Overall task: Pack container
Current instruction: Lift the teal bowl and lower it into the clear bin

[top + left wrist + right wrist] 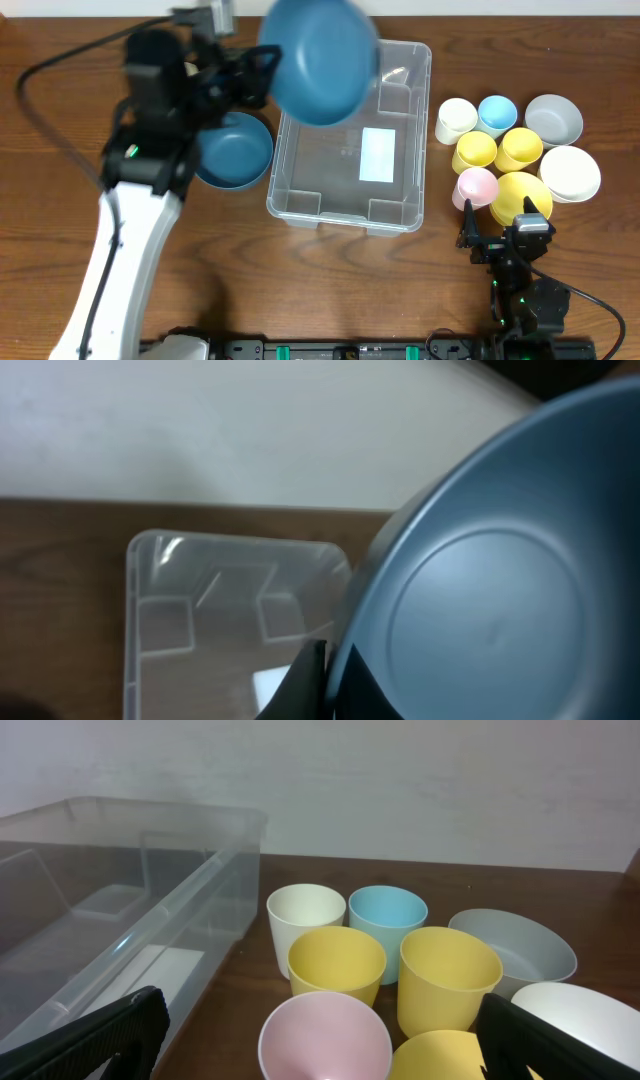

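— Black right gripper point(498, 232) nearest, low at the right of the table point(60, 60). Open or closed?
— Spread wide, with nothing held. Hangs just short of a pink cup point(475, 185) and a yellow bowl point(520, 195).
— And beyond those?
— Yellow cups point(475, 150) point(518, 148) side by side, with a white bowl point(570, 172) to their right. Farther still, a white cup point(456, 120), a light blue cup point(497, 113) and a grey bowl point(553, 120) in a row. All packed close, all outside the container point(310, 160).
— Container where?
— Mid-table, just left of the cups. Clear, upright, with a white label point(378, 155) on its floor.
— Left of it?
— Dark blue bowl point(235, 150) on the wood, mouth up, just beside the left wall.
— Left gripper point(258, 78)?
— Farthest of all, raised at the container's far left corner. Clamped on the rim of a second blue bowl point(320, 60), held aloft over that far end
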Available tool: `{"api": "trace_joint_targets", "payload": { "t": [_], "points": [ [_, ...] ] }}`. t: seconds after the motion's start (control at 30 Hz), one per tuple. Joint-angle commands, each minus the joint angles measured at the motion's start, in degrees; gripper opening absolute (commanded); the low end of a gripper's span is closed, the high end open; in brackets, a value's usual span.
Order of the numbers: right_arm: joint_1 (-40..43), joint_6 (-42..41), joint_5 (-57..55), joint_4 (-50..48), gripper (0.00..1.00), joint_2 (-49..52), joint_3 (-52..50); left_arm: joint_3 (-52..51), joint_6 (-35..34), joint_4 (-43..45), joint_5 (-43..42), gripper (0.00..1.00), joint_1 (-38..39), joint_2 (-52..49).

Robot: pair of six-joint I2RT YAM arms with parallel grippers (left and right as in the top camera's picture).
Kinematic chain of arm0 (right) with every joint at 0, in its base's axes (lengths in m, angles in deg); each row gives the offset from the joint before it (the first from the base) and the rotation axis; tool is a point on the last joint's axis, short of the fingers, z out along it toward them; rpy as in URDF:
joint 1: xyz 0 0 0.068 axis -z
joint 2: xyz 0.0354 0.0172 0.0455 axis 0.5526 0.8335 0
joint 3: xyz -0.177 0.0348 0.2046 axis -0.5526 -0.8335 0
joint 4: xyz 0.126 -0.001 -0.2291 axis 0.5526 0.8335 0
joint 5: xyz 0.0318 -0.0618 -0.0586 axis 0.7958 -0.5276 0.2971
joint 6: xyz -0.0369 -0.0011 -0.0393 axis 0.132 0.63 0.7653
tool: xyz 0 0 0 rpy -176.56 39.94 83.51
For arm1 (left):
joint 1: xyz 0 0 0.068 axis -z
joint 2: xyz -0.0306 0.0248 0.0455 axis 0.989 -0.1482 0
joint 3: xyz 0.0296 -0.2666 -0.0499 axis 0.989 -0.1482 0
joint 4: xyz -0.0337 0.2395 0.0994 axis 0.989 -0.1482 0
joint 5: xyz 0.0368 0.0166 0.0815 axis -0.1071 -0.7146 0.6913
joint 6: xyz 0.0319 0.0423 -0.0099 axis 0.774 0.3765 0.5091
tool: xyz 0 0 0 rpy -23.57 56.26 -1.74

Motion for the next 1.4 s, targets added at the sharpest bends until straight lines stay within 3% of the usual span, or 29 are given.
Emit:
{"api": "trace_joint_targets", "payload": {
  "t": [0.0, 0.17, 0.9, 1.37],
  "points": [
    [0.37, -0.57, 0.39, 0.17, 0.99, -0.35, -0.09, 8.13, 9.09, -4.59, 15.47, 0.06, 5.46, -4.85],
    [0.37, -0.57, 0.39, 0.17, 0.99, -0.35, -0.11, 11.74, 11.82, -5.88, 28.33, 0.06, 11.15, -11.43],
    [0.37, -0.59, 0.39, 0.17, 0.99, -0.35, -0.11, 11.74, 16.44, 3.06, 28.2, 0.06, 12.9, -34.45],
    [0.37, -0.59, 0.39, 0.2, 0.99, -0.35, -0.09, 11.72, 16.5, 5.29, 28.39, 0.06, 12.98, -39.76]
  ]
}}
